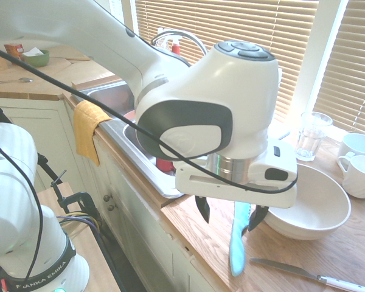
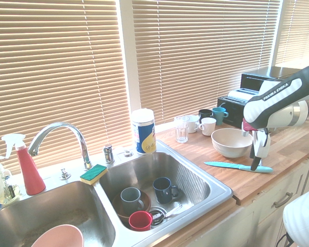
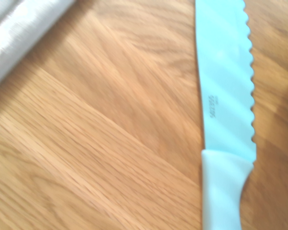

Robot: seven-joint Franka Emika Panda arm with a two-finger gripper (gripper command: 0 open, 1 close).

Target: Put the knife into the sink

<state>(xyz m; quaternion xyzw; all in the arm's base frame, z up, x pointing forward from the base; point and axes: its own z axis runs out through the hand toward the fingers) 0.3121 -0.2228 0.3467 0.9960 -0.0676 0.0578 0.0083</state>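
Going by the first exterior view, we see the wooden counter (image 1: 198,243) running towards five o'clock from the sink (image 1: 112,129). Our gripper (image 1: 229,224) hangs over the knife, its fingers spread apart and holding nothing. From the bowl (image 1: 313,201), the knife (image 1: 237,249) lies at eight o'clock on the counter, outside the sink; we find the table knife (image 1: 304,273) at six and a white mug (image 1: 360,176) at two.
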